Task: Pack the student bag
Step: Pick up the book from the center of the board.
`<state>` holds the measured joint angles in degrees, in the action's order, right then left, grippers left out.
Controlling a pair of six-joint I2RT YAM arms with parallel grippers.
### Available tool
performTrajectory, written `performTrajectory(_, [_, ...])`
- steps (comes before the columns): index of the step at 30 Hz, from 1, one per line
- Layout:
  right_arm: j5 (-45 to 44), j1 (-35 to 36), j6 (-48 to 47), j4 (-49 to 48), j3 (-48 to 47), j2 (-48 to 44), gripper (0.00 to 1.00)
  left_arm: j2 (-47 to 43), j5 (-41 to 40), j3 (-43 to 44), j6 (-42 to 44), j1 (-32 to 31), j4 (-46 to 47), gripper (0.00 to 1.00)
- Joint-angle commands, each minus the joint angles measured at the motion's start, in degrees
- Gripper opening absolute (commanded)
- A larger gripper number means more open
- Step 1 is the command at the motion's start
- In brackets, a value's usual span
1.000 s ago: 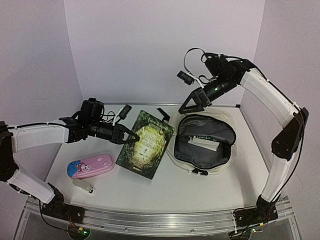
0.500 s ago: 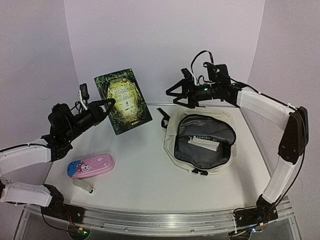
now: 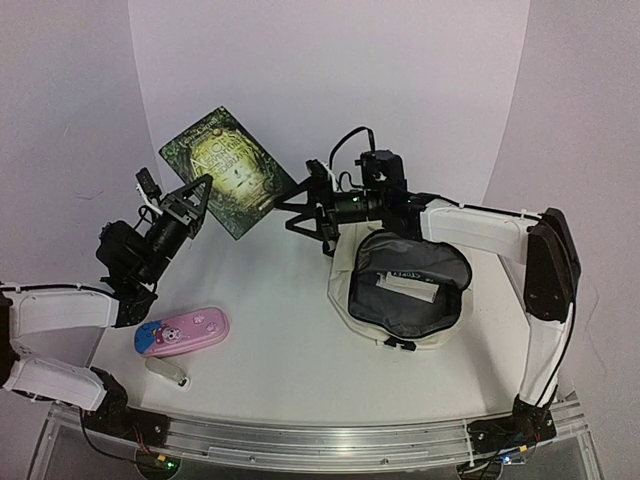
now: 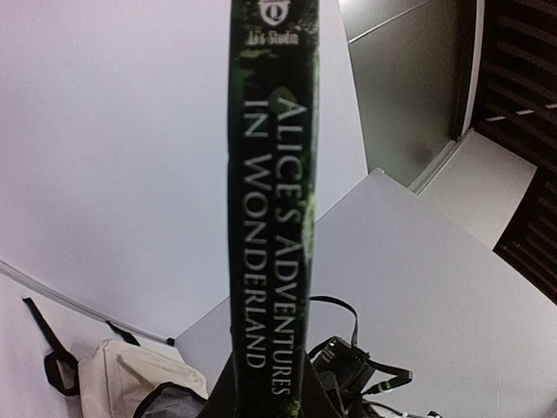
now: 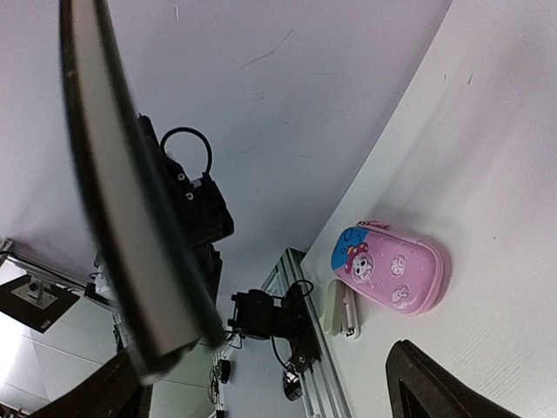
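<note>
The student bag (image 3: 343, 296) lay open just beside the right gripper (image 3: 298, 208), whose jaws stood apart. Left gripper (image 3: 198, 200), farther off, clamped the book (image 3: 225, 170).

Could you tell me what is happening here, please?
The left gripper holds a green book, Alice's Adventures in Wonderland, up off the table. The right gripper is open at the book's other edge, not closed on it. The student bag lies unzipped on the table beside the right arm. A pink pencil case lies near the left arm.
</note>
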<state>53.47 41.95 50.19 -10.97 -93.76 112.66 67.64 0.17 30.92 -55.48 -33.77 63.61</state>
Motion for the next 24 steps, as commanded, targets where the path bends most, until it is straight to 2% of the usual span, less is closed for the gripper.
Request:
performTrajectory(1, [0.73, 0.40, 9.46, -15.24, -3.34, 1.80, 0.85, 3.13, -0.35, 2.68, -3.95, -0.81, 13.88, 0.00])
performTrajectory(4, [0.94, 1.04, 10.47, -16.89, -5.46, 3.14, 0.75, 6.66, -0.36, 2.81, -6.47, -1.33, 17.97, 0.00])
performTrajectory(7, [1.22, 1.12, 11.83, -18.85, -6.05, 3.93, 0.58, 9.26, -0.35, 3.09, -7.97, -1.77, 20.78, 0.00])
performTrajectory(12, [2.22, 0.96, 11.87, -19.53, -6.21, 3.48, 0.20, 9.76, -0.62, 2.77, -8.59, -2.17, 20.07, 0.01])
performTrajectory(14, [2.69, 0.78, 11.82, -19.58, -5.89, 2.92, 0.05, 8.22, -0.95, 2.28, -8.59, -2.18, 16.86, 0.11])
performTrajectory(15, [3.02, 0.54, 11.77, -19.51, -5.50, 2.47, 0.00, 6.87, -0.92, 2.21, -8.31, -2.18, 13.48, 0.22])
performTrajectory(18, [4.34, -0.81, 11.29, -19.48, -3.61, 0.77, 0.00, 1.89, 0.59, 1.71, -6.12, -2.17, 3.25, 0.56])
performTrajectory(20, [5.51, -2.10, 10.54, -19.42, -1.49, -1.20, 0.00, -2.26, 1.59, 1.10, -4.40, -2.11, -7.48, 0.74])
performTrajectory(22, [7.15, -4.04, 9.19, -19.11, 1.32, -3.72, 0.00, -8.63, 1.62, 1.24, -1.33, -2.07, -20.27, 0.84])
performTrajectory(24, [9.20, -6.24, 7.67, -18.51, 4.99, -6.33, 0.00, -13.40, 2.30, 3.24, 2.90, -2.00, -33.76, 0.89])
